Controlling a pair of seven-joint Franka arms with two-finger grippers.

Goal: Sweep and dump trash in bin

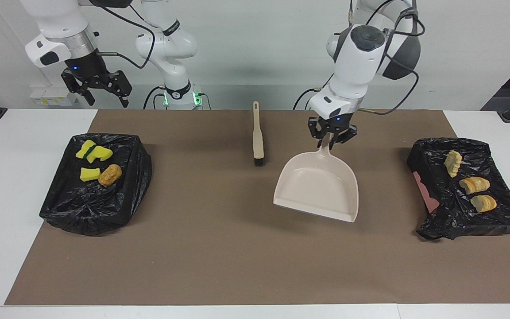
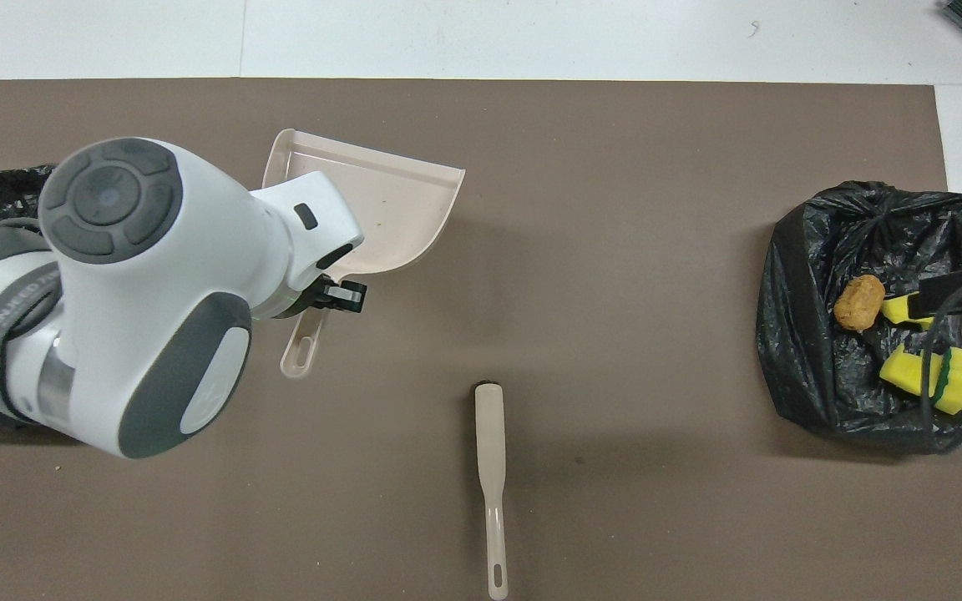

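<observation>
- We see the trash split between 2 black-bag-lined bins: 3 yellow sponge chunks (image 1: 92, 153) and 1 brown bread roll (image 1: 110, 174) lie on the bin at the right arm's end (image 1: 95, 208), and 3 pale golden bread pieces (image 1: 473, 184) lie on the bin at the left arm's end (image 1: 494, 221).
- We see the left gripper (image 1: 331, 142) with its fingers clamped on the handle of the beige dustpan (image 1: 319, 188), which hangs tilted over the brown mat (image 1: 237, 257) with its pan sloping away from the fingertips and a shadow on the mat beneath it.
- We note no scrap in the dustpan's pan, only a few dark specks in the overhead view.
- We find the brush (image 1: 258, 135) flat on the mat, near the left gripper's fingers and toward the right arm's end from them, touched by neither gripper.
- We see the right gripper (image 1: 104, 95) with its fingers spread apart, holding nothing, raised over the edge of the bin with the sponge chunks; this arm waits.
- We find the bread pieces well apart from the left gripper's fingers, toward the left arm's end of the table.
</observation>
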